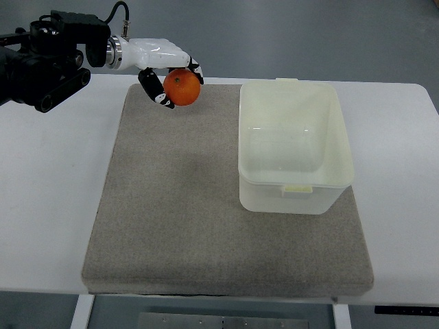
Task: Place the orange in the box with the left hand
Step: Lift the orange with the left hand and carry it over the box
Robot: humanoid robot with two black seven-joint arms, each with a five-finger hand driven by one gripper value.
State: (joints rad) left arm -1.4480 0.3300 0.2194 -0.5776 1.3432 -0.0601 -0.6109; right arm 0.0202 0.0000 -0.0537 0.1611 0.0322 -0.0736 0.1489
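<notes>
Grey mat point(206, 205) lies bare beside the box point(295, 147); left hand point(161, 65) grips the orange point(182, 88) at its far edge.

Left hand point(164, 68) gripping orange point(182, 88) over mat's point(206, 226) far corner, box point(295, 147) well right

A grey felt mat point(192, 205) lies on the white tabletop point(48, 205). A translucent plastic box point(295, 199) stands on the mat's right half, toward the far side. At the mat's far left corner, the left robot hand point(168, 72) reaches in from the left, fingers wrapped around a round orange point(182, 88), well apart from the box.
</notes>
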